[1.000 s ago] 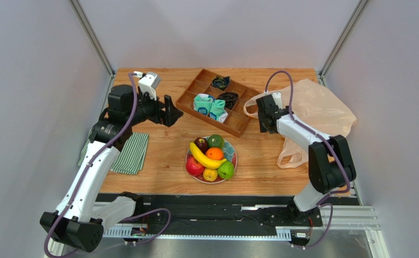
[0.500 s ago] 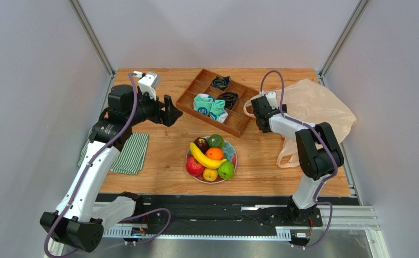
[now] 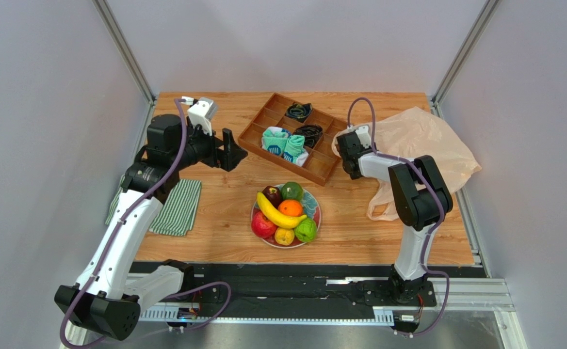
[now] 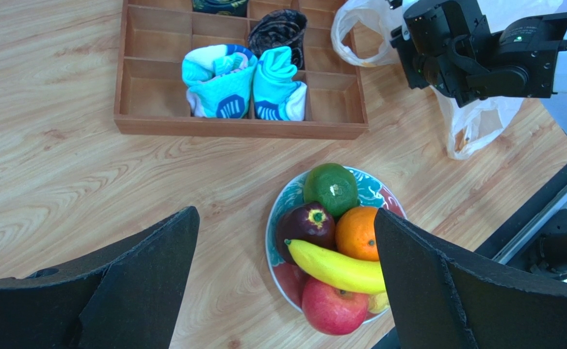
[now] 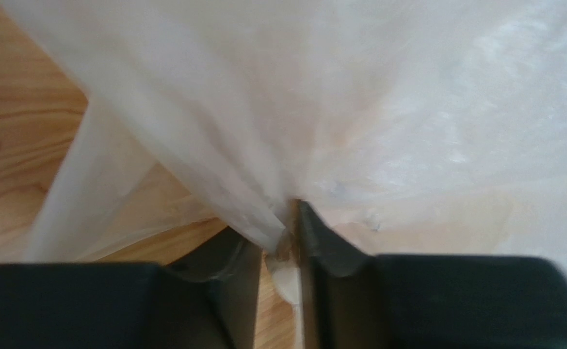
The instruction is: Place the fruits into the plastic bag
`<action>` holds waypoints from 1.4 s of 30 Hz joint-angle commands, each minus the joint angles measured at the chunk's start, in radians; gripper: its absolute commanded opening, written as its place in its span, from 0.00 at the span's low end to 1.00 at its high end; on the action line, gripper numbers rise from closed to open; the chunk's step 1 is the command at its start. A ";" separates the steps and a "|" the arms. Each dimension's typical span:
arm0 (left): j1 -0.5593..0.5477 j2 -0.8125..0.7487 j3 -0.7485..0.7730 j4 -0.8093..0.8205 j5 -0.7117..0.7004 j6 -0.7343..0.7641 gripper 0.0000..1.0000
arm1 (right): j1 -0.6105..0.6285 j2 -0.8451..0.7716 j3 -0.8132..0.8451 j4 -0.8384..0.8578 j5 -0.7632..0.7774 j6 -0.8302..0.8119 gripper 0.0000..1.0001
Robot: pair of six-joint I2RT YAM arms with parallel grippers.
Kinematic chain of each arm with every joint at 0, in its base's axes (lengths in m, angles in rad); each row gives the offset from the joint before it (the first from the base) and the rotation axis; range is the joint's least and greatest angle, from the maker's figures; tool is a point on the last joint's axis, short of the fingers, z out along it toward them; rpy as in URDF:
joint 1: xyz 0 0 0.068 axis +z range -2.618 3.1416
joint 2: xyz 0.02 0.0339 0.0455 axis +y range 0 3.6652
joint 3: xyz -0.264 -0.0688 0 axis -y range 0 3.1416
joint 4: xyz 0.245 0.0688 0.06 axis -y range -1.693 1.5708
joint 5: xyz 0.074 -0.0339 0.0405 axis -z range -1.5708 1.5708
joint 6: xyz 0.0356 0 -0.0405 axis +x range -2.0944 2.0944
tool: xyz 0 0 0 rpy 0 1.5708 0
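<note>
Far right on the worktop (image 3: 220, 211), the right arm's jaws were pinched shut on the plastic bag (image 3: 424, 138). The left arm's jaws stood wide open, empty. The fruits (image 3: 286, 213) sat on a plate (image 4: 372, 193), near centre.

- We see the plastic bag (image 5: 410, 109) filling most of the view: thin, translucent, pinkish-white film.
- Its folds run down into a bunch pinched by our right end effector (image 5: 290, 243), whose dark fingers (image 5: 330, 251) stand nearly together on it.
- The wooden counter (image 5: 9, 131) shows at left, partly through the film.
</note>
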 commanded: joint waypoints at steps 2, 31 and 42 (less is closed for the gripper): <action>0.001 0.005 0.018 0.015 0.005 0.014 0.99 | -0.019 -0.019 0.014 0.077 0.037 -0.032 0.08; -0.245 0.232 0.063 0.387 0.230 -0.286 0.99 | 0.053 -0.821 -0.041 -0.351 -0.408 0.168 0.00; -0.394 0.501 0.172 0.338 0.015 -0.237 0.98 | 0.055 -0.849 -0.024 -0.354 -0.546 0.219 0.00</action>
